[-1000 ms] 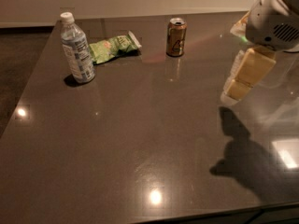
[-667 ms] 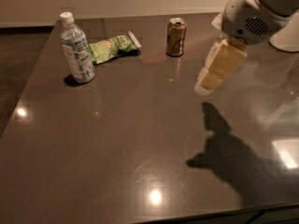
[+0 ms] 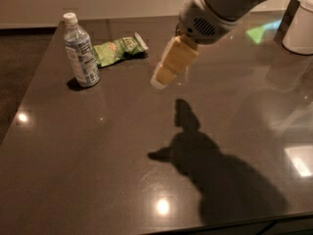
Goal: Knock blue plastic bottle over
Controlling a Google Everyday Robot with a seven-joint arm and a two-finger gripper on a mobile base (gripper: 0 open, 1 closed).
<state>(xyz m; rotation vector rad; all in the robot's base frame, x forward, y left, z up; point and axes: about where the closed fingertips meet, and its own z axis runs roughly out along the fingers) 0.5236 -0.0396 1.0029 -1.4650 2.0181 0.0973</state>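
The blue plastic bottle [image 3: 80, 50] stands upright near the table's back left, clear with a white cap and a pale blue-and-white label. My gripper [image 3: 161, 80] hangs above the table's middle, well to the right of the bottle and apart from it. Its yellowish fingers point down and to the left. It holds nothing that I can see.
A green snack bag [image 3: 119, 49] lies just right of the bottle. The dark glossy table [image 3: 98, 151] carries the arm's shadow at centre right. A white object [image 3: 299, 28] stands at the far right edge. The drink can is hidden behind the arm.
The gripper has swung left across the table toward the bottle and now covers the can. The bottle and the bag have not moved.
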